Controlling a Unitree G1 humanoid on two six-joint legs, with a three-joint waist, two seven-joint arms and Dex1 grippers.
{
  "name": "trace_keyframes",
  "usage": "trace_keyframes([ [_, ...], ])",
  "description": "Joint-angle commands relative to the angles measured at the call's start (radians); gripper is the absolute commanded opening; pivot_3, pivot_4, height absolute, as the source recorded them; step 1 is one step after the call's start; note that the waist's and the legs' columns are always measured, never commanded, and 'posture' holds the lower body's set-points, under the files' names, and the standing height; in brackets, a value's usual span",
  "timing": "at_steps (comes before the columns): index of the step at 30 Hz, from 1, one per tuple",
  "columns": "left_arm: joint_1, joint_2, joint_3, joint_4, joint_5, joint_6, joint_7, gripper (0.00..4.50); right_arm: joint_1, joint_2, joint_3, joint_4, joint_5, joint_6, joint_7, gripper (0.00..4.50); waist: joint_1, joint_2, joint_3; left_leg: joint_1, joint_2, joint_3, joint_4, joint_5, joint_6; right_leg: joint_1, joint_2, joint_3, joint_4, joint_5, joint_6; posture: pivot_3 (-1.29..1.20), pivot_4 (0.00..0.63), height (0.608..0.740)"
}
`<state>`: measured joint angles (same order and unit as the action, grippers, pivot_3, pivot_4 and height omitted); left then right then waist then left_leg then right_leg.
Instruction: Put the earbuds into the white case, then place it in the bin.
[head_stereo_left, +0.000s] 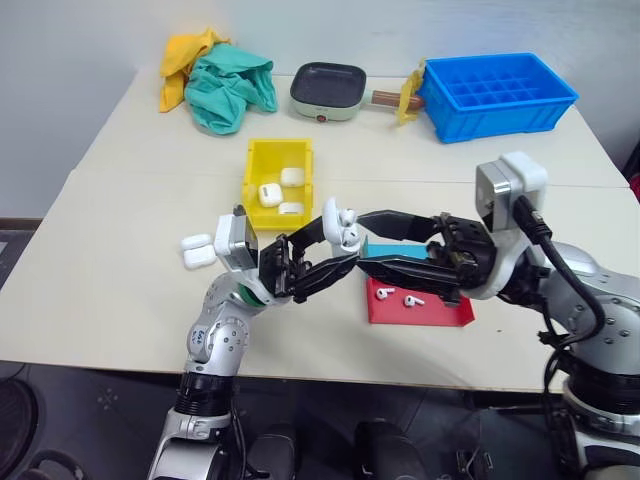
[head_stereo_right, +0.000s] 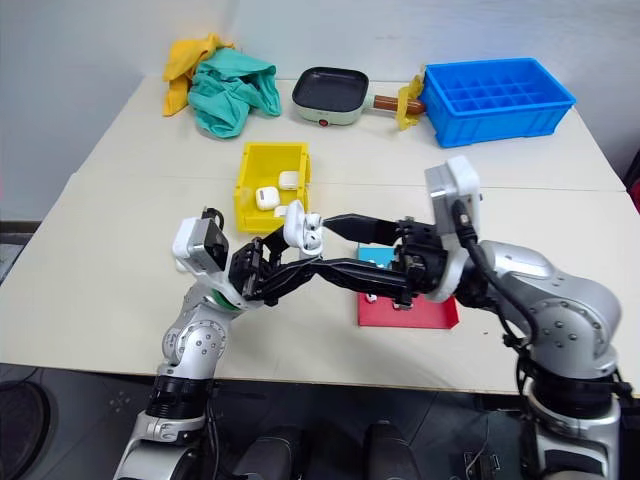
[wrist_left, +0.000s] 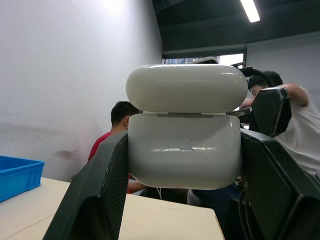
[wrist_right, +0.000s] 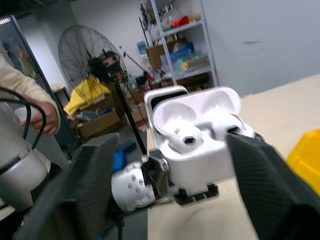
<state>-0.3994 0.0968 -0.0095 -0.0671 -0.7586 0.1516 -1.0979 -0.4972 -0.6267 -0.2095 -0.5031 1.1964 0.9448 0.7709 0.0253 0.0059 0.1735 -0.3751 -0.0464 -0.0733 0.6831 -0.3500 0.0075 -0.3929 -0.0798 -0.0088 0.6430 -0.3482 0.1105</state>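
Fingers (wrist_left: 100, 190) clamp open white case (head_stereo_left: 340, 228), earbuds (wrist_right: 187, 137) inside.

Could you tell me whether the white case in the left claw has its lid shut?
No, the white case stands open, with earbuds seated inside it.

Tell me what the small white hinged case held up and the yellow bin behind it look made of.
The small white rounded hinged case, gripped in the left hand, looks like glossy hard plastic: light glints off its smooth shell. The small bright yellow rectangular bin looks like moulded plastic with a duller sheen, judging by its even colour and thin, stiff walls.
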Motion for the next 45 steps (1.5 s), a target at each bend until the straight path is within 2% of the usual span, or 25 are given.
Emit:
trace_keyframes([
  [1,-0.011,0.069,-0.013,0.008,0.092,-0.011,0.009,2.79,0.07,-0.113,-0.125,-0.021,0.085,0.025,0.025,4.05,0.002,0.0,0.0,0.0,0.0,0.0,0.0,0.0,0.0,0.0,0.0,0.0,0.0,0.0,0.0,0.0,0.15,0.74],
  [3,-0.026,0.125,-0.04,0.033,0.187,-0.029,0.024,2.79,0.102,-0.164,-0.148,-0.027,0.068,0.012,0.039,3.88,0.0,0.0,0.0,0.0,0.0,0.0,-0.001,0.0,0.0,0.0,0.0,0.0,-0.001,0.0,0.0,0.0,0.15,0.74],
  [5,-0.052,0.206,-0.106,0.07,0.371,-0.102,0.047,2.79,0.112,-0.209,-0.139,-0.035,0.033,-0.002,0.06,3.38,-0.005,-0.001,0.0,0.0,0.0,0.001,-0.001,0.0,0.0,0.0,0.001,0.0,-0.001,0.0,0.0,0.0,0.15,0.74],
  [7,-0.074,0.248,-0.149,0.081,0.463,-0.12,0.069,2.79,0.093,-0.22,-0.097,-0.05,-0.022,-0.043,0.077,2.68,-0.006,-0.001,0.0,0.001,0.0,0.002,-0.001,0.0,0.0,0.0,0.001,0.001,0.0,0.0,0.0,0.0,0.15,0.74],
  [10,-0.095,0.247,-0.172,0.058,0.469,-0.082,0.084,2.79,0.029,-0.183,-0.009,-0.059,-0.07,-0.066,0.042,1.6,-0.005,-0.001,0.0,0.001,0.001,0.003,-0.001,0.0,0.0,0.0,0.001,0.003,0.0,0.0,0.0,0.0,0.15,0.74],
  [14,-0.11,0.233,-0.199,0.043,0.479,-0.089,0.084,2.79,-0.027,-0.145,0.171,-0.051,-0.264,-0.131,0.032,0.14,-0.002,-0.001,0.0,0.001,0.001,0.001,-0.001,0.0,0.0,-0.001,0.001,0.002,0.0,0.0,0.0,0.0,0.15,0.74],
  [17,-0.105,0.227,-0.198,0.031,0.474,-0.086,0.087,2.79,-0.01,-0.153,0.237,-0.021,-0.383,-0.195,0.065,0.01,0.002,-0.001,0.001,0.0,0.0,0.001,-0.001,0.0,0.0,-0.001,0.0,0.002,0.0,0.0,0.0,0.0,0.15,0.74],
  [21,-0.083,0.232,-0.181,0.007,0.456,-0.092,0.088,2.79,0.061,-0.179,0.231,0.008,-0.445,-0.248,0.125,0.01,0.0,-0.001,0.001,0.0,-0.001,0.001,-0.001,0.0,0.001,-0.001,0.0,0.001,0.0,0.0,0.0,0.0,0.15,0.74],
  [26,-0.017,0.251,-0.09,-0.047,0.374,-0.047,0.116,2.79,0.306,-0.234,0.002,0.016,-0.416,-0.304,0.198,0.01,0.002,-0.001,0.001,0.0,0.0,0.0,-0.001,0.0,0.001,-0.001,0.0,0.0,0.0,0.0,0.0,0.0,0.15,0.74],
  [29,0.011,0.25,-0.01,-0.068,0.299,0.035,0.18,2.79,0.453,-0.223,-0.141,-0.02,-0.381,-0.319,0.2,0.01,0.002,-0.001,0.001,0.0,0.0,0.0,-0.001,0.0,0.001,0.0,0.0,0.0,0.0,0.0,0.0,0.0,0.15,0.74],
  [32,0.015,0.266,0.064,-0.062,0.278,0.099,0.262,2.79,0.554,-0.131,-0.28,-0.041,-0.399,-0.438,0.163,0.6,-0.001,-0.002,0.001,0.0,0.0,0.0,-0.001,0.0,0.0,0.0,0.0,0.001,0.0,0.0,0.0,0.0,0.15,0.74],
  [36,-0.063,0.253,0.135,-0.016,0.274,0.177,0.405,2.79,0.586,0.015,-0.368,-0.073,-0.513,-0.652,0.052,2.06,-0.001,-0.002,0.001,0.002,0.001,0.002,0.0,0.001,-0.001,0.0,0.001,0.003,0.002,0.0,0.0,0.0,0.15,0.74],
  [39,-0.184,0.246,0.152,0.1,0.308,0.238,0.509,2.79,0.632,0.06,-0.371,-0.104,-0.534,-0.729,0.058,3.11,0.004,-0.002,0.001,0.003,0.0,0.002,0.0,0.001,-0.001,0.001,0.001,0.002,0.003,0.0,0.0,0.0,0.15,0.74],
  [43,-0.338,0.235,0.119,0.304,0.42,0.138,0.563,2.79,0.652,0.068,-0.338,-0.11,-0.552,-0.786,0.071,4.49,0.001,-0.003,0.001,0.003,-0.002,0.002,0.0,0.001,-0.001,0.0,0.001,0.002,0.004,0.0,0.0,0.0,0.15,0.74],
  [45,-0.425,0.225,0.116,0.449,0.471,0.054,0.592,2.79,0.651,0.074,-0.338,-0.107,-0.532,-0.773,0.043,4.49,0.001,-0.003,0.001,0.003,-0.002,0.002,-0.001,0.001,0.0,0.0,0.001,0.002,0.004,0.0,0.001,0.0,0.15,0.74],
])
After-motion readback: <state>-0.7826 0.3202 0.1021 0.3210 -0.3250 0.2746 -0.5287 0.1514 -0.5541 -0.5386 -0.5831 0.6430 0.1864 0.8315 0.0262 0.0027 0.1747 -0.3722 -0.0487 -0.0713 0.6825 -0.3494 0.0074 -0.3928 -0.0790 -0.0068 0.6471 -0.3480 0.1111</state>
